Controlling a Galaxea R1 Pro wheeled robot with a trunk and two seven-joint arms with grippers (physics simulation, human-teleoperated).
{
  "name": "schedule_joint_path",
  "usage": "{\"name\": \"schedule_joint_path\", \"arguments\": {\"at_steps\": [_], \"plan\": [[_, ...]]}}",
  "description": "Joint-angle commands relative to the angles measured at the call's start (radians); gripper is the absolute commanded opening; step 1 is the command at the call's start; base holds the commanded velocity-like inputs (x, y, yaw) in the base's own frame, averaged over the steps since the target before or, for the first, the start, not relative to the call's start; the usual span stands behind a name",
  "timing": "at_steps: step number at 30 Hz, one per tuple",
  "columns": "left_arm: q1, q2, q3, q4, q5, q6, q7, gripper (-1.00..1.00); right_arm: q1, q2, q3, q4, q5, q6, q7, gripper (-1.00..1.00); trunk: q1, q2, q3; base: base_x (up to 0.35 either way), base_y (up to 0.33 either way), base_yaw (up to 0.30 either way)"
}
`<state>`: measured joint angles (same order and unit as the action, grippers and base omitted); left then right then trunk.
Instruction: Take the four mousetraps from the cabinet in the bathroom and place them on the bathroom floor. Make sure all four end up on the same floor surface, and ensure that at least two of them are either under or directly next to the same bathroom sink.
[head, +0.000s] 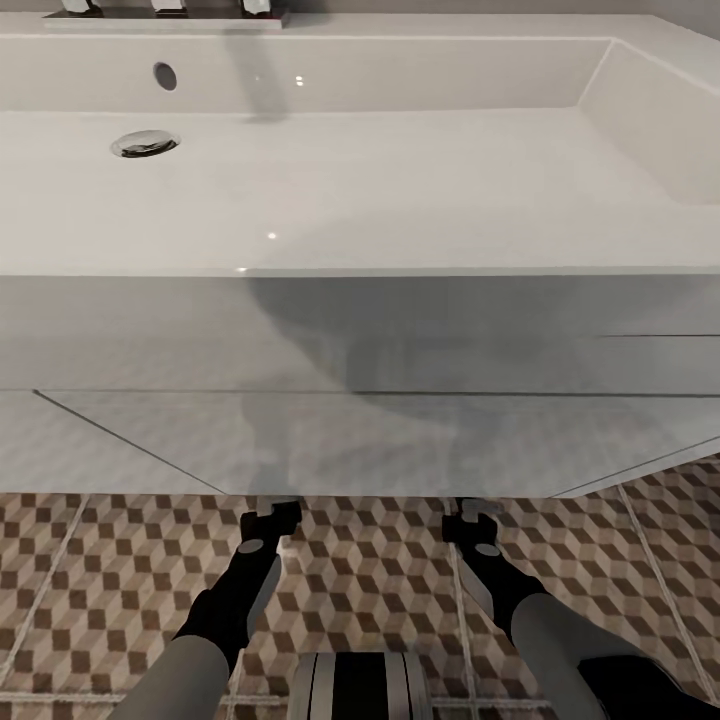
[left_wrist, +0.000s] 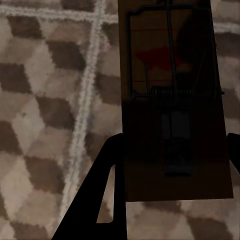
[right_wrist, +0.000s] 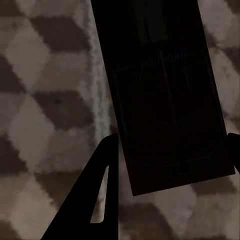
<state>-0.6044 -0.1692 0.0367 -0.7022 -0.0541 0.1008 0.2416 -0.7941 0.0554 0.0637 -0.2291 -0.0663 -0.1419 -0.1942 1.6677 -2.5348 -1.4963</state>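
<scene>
- The sink spans the head view: a wide white basin holding nothing but its round chrome drain at the left of its floor, with an overflow hole in the back wall above the drain.
- The base of the chrome tap shows on the back ledge.
- Under the basin hangs the white vanity, its front panels closed.
- Both arms reach down and forward to the lower edge of the vanity, above the bathroom floor with its cube-pattern tiles.
- The left gripper has its fingers clenched on a mousetrap, a brown board with wire parts and a red mark, held over the tiles.
- The right gripper has its fingers grasping a second mousetrap, which lies in deep shadow, tilted slightly, above a grout line.
- I cannot tell whether either trap touches the floor.
</scene>
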Motion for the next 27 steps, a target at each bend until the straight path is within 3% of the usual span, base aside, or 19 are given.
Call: {"name": "schedule_joint_path", "arguments": {"at_steps": [1, 9, 17, 27], "plan": [[0.0, -0.001, 0.002, -0.001, -0.007, 0.006, 0.002, -1.0, -0.001, 0.0, 0.007, 0.001, -0.009, -0.005, -0.004, -1.0, 0.0, 0.0, -0.001, 0.0, 0.0, 0.0], [0.0, -0.001, 0.002, 0.0, -0.007, 0.006, 0.002, -1.0, -0.001, 0.0, 0.007, 0.002, -0.009, -0.019, -0.004, -1.0, 0.0, 0.0, -0.001, 0.0, 0.0, 0.0], [0.0, -0.001, 0.002, -0.002, -0.009, 0.007, 0.004, -1.0, -0.001, 0.0, 0.007, 0.002, -0.009, -0.021, -0.002, -1.0, 0.003, -0.002, -0.032, 0.0, 0.0, 0.0], [0.0, -0.001, 0.003, -0.006, -0.007, 0.007, 0.004, -1.0, -0.001, 0.0, 0.007, 0.002, -0.009, -0.059, -0.001, -1.0, 0.003, -0.002, -0.032, 0.0, 0.0, 0.0]]}}
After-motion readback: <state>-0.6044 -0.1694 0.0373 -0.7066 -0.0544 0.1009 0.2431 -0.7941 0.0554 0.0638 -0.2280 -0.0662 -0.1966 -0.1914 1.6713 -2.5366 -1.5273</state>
